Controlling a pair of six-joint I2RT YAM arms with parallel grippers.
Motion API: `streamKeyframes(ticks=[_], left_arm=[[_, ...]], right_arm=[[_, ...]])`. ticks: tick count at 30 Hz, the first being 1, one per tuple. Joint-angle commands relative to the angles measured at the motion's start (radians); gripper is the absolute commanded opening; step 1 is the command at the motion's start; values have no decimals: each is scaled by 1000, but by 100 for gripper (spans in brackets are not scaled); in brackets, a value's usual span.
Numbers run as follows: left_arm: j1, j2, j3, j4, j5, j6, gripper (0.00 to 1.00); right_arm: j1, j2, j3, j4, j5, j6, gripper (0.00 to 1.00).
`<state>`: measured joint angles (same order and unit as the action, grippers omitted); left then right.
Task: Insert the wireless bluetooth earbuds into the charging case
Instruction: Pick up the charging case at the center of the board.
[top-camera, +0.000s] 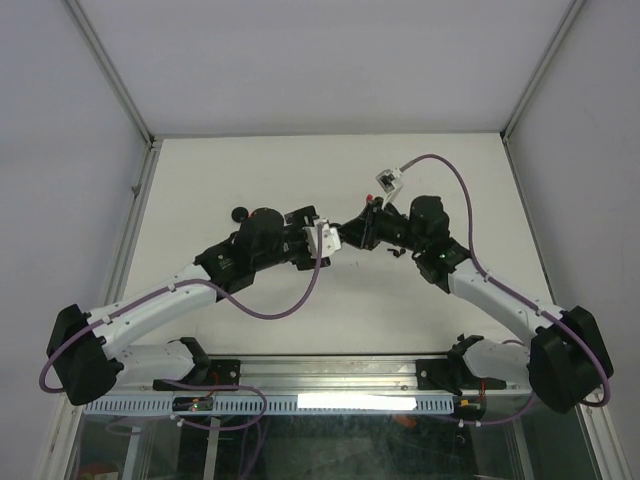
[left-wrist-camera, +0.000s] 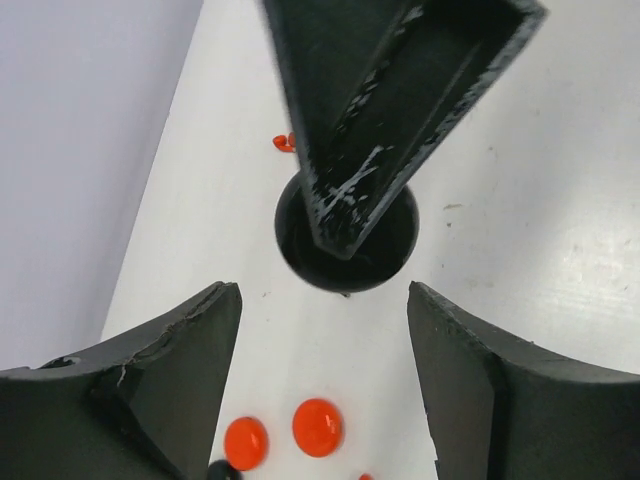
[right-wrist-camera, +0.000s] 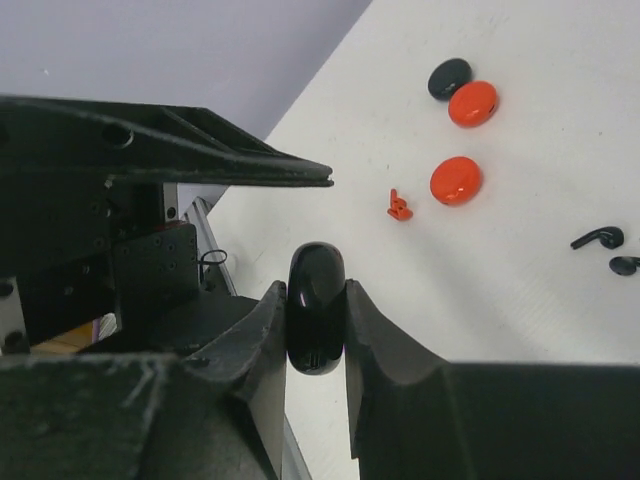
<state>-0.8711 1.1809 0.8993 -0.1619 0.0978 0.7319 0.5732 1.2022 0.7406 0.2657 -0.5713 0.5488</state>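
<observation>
My right gripper (right-wrist-camera: 317, 297) is shut on a glossy black rounded charging case (right-wrist-camera: 317, 322), held edge-on above the table. In the left wrist view the case (left-wrist-camera: 300, 245) shows as a dark disc behind the right gripper's finger (left-wrist-camera: 390, 110). My left gripper (left-wrist-camera: 325, 305) is open and empty, its jaws wide apart just short of the case. A tiny red earbud (right-wrist-camera: 399, 205) lies on the table and also shows in the left wrist view (left-wrist-camera: 284, 142). Two black earbuds (right-wrist-camera: 598, 238) (right-wrist-camera: 625, 265) lie at the right. In the top view both grippers (top-camera: 325, 240) (top-camera: 352, 235) meet mid-table.
Two red round discs (right-wrist-camera: 456, 180) (right-wrist-camera: 472, 103) and a black disc (right-wrist-camera: 450, 77) lie beyond the red earbud. The red discs (left-wrist-camera: 318, 427) (left-wrist-camera: 246, 442) sit under the left gripper. A black disc (top-camera: 240, 212) lies just behind the left arm. Grey walls enclose the white table (top-camera: 250, 170).
</observation>
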Motion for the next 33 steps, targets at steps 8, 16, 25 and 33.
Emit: streamKeyframes(ticks=[8,16,25,33], left_arm=[[79,-209,-178,437,53,-620,71],[247,-217,-293,765,293,-1096,71],[272,-107,-330,1051,409,-1376,60],[273,-47,-321,1142,456,-1457,42]], right_arm=[[7,-119,-210,581,142,153,3],[34,-110,-262,770,185,195,3],[60,-52,-260,921,187,274,4],[89,-17,-258,983,203,295,4]])
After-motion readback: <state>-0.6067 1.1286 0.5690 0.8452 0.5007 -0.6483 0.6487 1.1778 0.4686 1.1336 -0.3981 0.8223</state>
